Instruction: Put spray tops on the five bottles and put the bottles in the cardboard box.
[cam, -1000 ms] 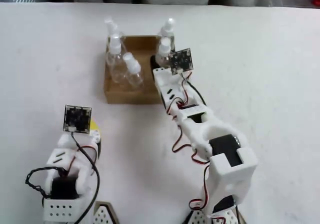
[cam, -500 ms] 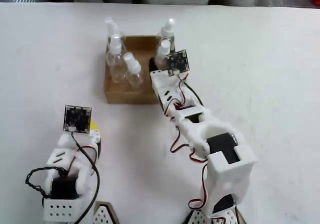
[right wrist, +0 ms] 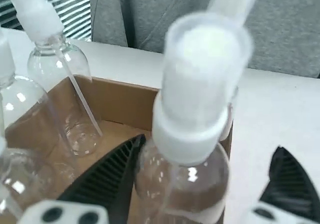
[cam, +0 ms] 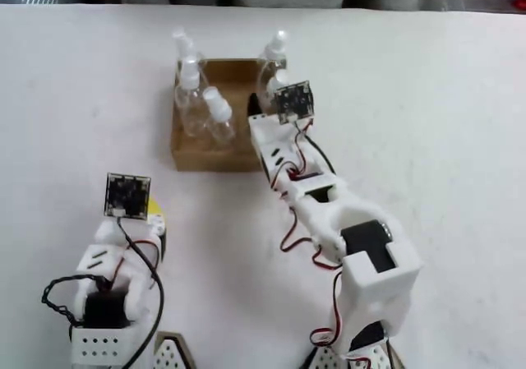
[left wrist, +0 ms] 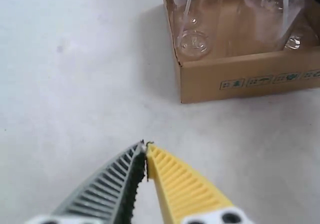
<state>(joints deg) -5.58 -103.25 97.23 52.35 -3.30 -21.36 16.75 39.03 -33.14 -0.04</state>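
The cardboard box (cam: 193, 151) stands open at mid-table, and its front wall (left wrist: 240, 82) faces my left gripper. Three clear bottles with white spray tops (cam: 191, 80) stand along its left side. A fourth bottle (cam: 279, 43) is at the back right corner. The fifth bottle (right wrist: 186, 154) stands upright at the box's right wall, between the black fingers of my right gripper (right wrist: 210, 146), which is open: one finger is against the bottle and the other stands apart from it. My left gripper (left wrist: 145, 156) is shut and empty, low over the table in front of the box.
White tabletop lies all around the box. My right arm (cam: 329, 213) stretches from the front edge to the box's right wall. My left arm (cam: 115, 279) is folded at the front left. Grey chairs stand behind the table's far edge.
My right wrist shifted slightly left and then back. The spray top at my right gripper now sits a little lower and further right. The left arm kept still.
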